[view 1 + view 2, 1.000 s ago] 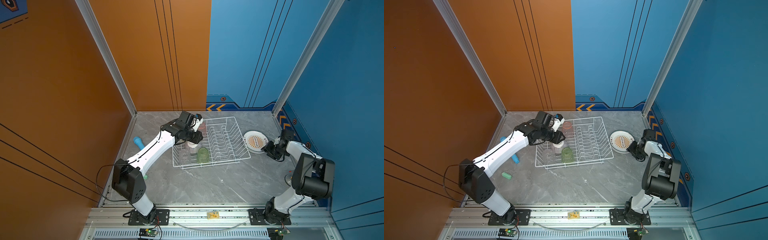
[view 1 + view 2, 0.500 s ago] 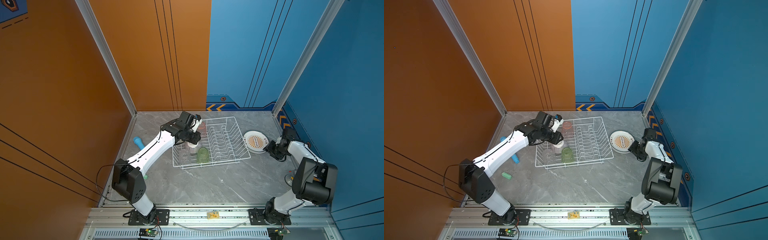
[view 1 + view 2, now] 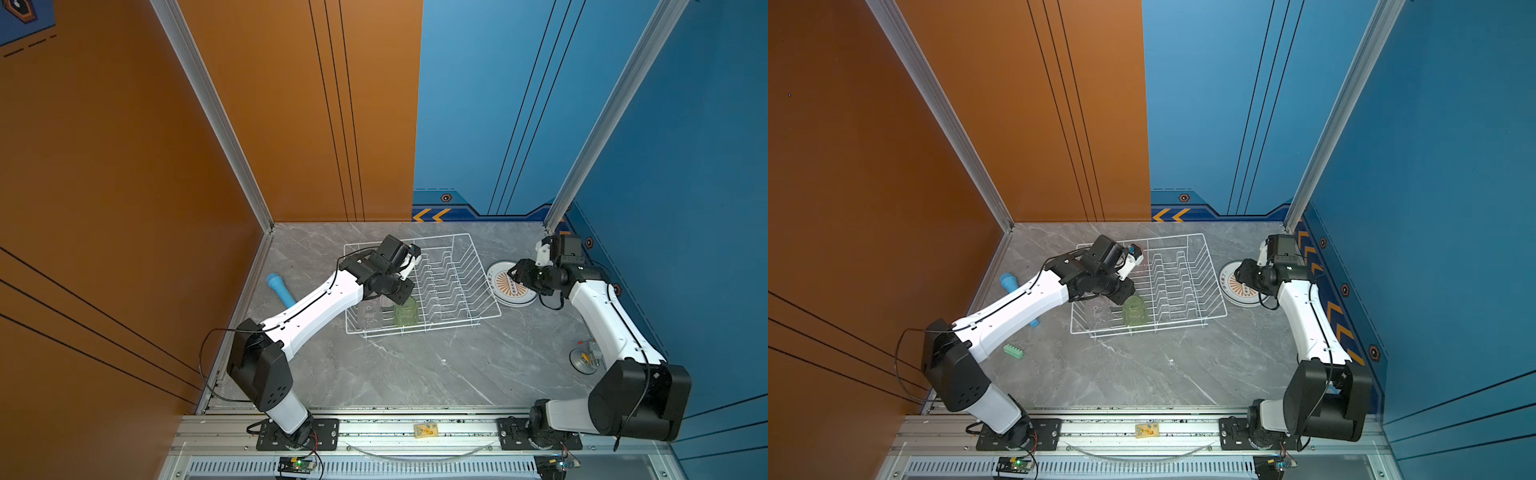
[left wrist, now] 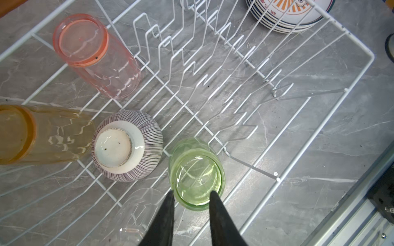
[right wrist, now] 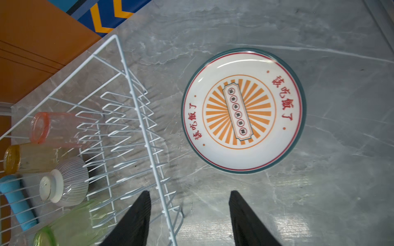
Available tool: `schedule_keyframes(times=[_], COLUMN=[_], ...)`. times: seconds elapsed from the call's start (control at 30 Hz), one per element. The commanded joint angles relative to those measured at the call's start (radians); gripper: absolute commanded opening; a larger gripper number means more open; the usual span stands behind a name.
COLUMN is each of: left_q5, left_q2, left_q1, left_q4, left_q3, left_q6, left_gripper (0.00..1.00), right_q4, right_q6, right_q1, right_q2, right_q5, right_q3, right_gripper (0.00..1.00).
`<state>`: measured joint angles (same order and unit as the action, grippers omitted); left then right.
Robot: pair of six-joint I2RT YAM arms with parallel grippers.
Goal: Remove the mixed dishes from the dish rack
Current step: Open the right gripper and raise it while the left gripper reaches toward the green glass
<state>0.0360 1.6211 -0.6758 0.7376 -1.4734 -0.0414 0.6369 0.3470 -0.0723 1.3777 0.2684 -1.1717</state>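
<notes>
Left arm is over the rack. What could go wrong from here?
1. The left gripper hovers over the upturned green glass, fingers set narrower than it; coming down, they might strike it and knock it into the striped bowl.
2. The open right gripper hangs by the rack rim; a low move might snag the wire.

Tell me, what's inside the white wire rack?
Inside the dish rack: pink tumbler, yellow tumbler, green tumbler, clear tumbler and an upturned striped bowl. Anything under the bowl is hidden.

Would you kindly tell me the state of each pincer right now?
Left pincer: open, empty, over the green tumbler.
Right pincer: open, empty, near the stacked plates.
</notes>
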Motion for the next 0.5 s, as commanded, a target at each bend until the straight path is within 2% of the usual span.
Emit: schedule_keyframes(times=[0.0,0.1,0.17,0.27,0.47], left_q5=[-0.055,-0.072,-0.099,-0.144,-0.125], left_q2=[-0.045,-0.054,-0.064,-0.092,-0.139], left_q1=[-0.008,-0.042,-0.068,-0.107,-0.117], left_q4=[0.02,0.021,0.018,-0.006,-0.048], left_q3=[0.009,0.015,0.027,0.067,0.131], left_q6=[0.013,0.03,0.032,0.03,-0.03], left_gripper=[0.31,0.33,0.4,0.45,0.49], right_q4=[0.035,0.034,0.031,0.025,0.008], right_q6=[-0.005,-0.001,0.0,0.0,-0.002], right_q1=[0.059,0.109,0.139,0.167,0.176], right_q2=[-0.017,-0.02,-0.022,-0.026,-0.058], right_q5=[0.007,0.004,0.003,-0.001,-0.003], right_q3=[-0.033,-0.036,-0.033,-0.024,0.017], right_gripper=[0.58,0.58,0.58,0.59,0.58])
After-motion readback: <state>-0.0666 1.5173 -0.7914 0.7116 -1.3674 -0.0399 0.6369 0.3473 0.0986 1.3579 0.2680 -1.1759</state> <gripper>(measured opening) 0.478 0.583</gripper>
